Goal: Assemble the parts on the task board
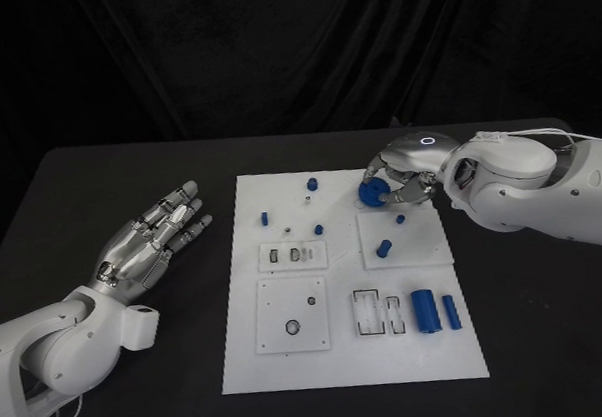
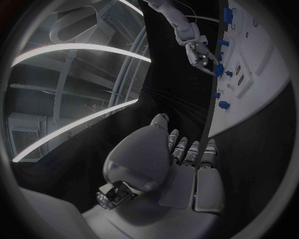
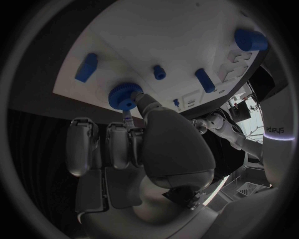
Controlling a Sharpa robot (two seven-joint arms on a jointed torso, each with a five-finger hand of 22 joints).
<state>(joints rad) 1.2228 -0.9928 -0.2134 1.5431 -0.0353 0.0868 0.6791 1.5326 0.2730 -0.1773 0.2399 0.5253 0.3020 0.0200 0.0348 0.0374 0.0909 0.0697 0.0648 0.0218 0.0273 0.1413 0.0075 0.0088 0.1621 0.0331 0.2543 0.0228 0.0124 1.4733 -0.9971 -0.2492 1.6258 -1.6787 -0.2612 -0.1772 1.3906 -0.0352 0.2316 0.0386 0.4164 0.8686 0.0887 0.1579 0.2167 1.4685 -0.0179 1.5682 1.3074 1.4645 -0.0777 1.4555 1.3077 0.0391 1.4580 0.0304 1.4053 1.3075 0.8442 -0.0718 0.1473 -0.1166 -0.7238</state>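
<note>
The white task board lies in the middle of the black table. At its far right part my right hand pinches a round blue toothed part just above the board. In the right wrist view the thumb and fingers close on that toothed part. My left hand hovers over the table left of the board, fingers spread, holding nothing. In the left wrist view the left hand hovers beside the board's edge.
Small blue pegs stand on the board at the far end, the left and the middle. Two blue cylinders lie at the near right, beside slotted white blocks. Bare table surrounds the board.
</note>
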